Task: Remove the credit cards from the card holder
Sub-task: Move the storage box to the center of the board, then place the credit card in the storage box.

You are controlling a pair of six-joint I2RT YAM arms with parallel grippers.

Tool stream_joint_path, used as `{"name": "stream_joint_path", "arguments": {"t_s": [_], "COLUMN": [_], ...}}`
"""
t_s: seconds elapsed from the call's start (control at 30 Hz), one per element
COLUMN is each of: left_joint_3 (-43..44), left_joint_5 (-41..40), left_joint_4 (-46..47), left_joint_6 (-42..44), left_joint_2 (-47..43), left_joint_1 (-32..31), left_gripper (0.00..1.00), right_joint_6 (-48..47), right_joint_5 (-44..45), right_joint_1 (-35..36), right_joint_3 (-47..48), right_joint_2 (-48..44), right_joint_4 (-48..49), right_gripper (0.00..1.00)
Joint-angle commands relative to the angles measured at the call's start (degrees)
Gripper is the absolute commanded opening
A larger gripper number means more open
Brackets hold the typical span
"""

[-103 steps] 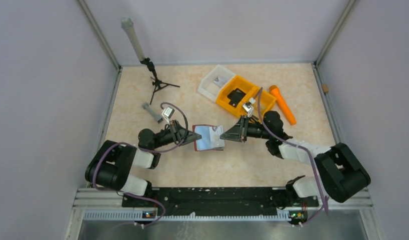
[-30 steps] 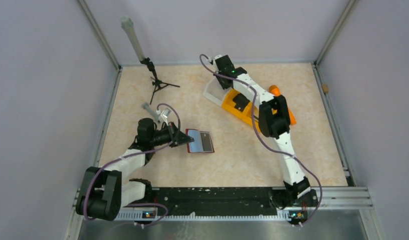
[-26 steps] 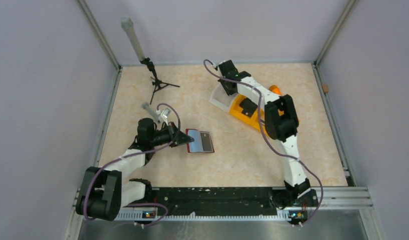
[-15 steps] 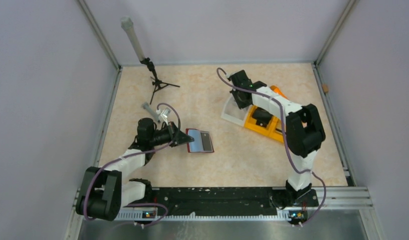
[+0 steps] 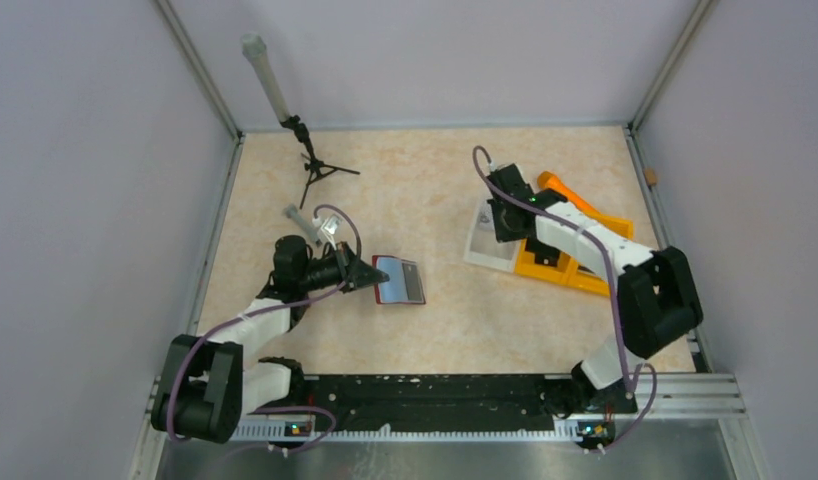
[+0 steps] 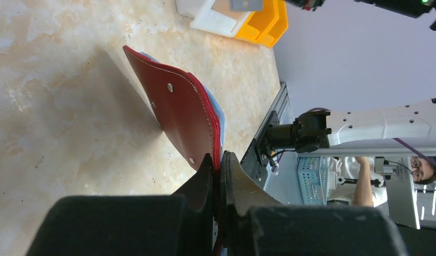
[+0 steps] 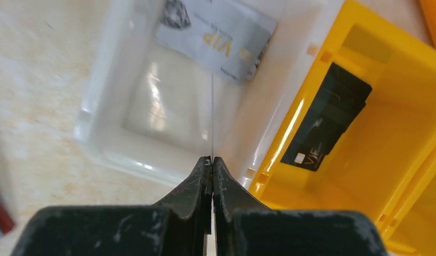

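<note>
The dark red card holder (image 5: 400, 282) is held part open above the table, its pale inner face up. My left gripper (image 5: 370, 272) is shut on its left edge; in the left wrist view the red cover (image 6: 178, 112) stands up from the pinching left gripper (image 6: 218, 160). My right gripper (image 7: 211, 160) is shut on a thin credit card (image 7: 212, 114), seen edge-on, above the white tray (image 7: 106, 154). A grey credit card (image 7: 216, 32) lies in that tray. A black card (image 7: 325, 122) lies in the orange tray (image 7: 402, 160). From above, the right gripper (image 5: 500, 225) hangs over the white tray (image 5: 485, 255).
The orange tray (image 5: 575, 275) adjoins the white tray at the right. An orange marker (image 5: 575, 200) lies behind them. A grey tube on a black tripod (image 5: 315, 170) stands at the back left, and a small grey cylinder (image 5: 301, 220) lies beside my left arm.
My right arm has swung right and toward the near side, and both trays have slid that way with it. The left gripper and the card holder have stayed put.
</note>
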Motion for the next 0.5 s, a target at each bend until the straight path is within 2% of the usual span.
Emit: {"name": "stream_joint_path", "arguments": {"t_s": [0.0,0.1,0.17,0.47], "left_joint_3": [-0.1,-0.4,-0.7,-0.9], "left_joint_5": [1.3,1.4,1.3,1.4], "left_joint_4": [5.0,5.1,5.0,4.1], "left_joint_6": [-0.8,-1.0,-1.0,-0.8], "left_joint_2": [-1.4,-1.9,-2.6,-4.4], "left_joint_1": [-0.4,-0.4,-0.4,-0.4], "left_gripper": [0.00,0.00,0.00,0.00], "right_joint_6": [11.9,22.1,29.9,64.0], "right_joint_5": [-2.0,-4.7,-3.2,8.6], "right_joint_1": [-0.3,-0.4,-0.3,0.5], "right_joint_3": [-1.4,-3.7,-4.0,-4.4], "right_joint_2": [-9.1,-10.8,-10.4,-8.1], "right_joint_4": [11.4,19.5,21.2,13.6], "right_gripper": [0.00,0.00,0.00,0.00]}}
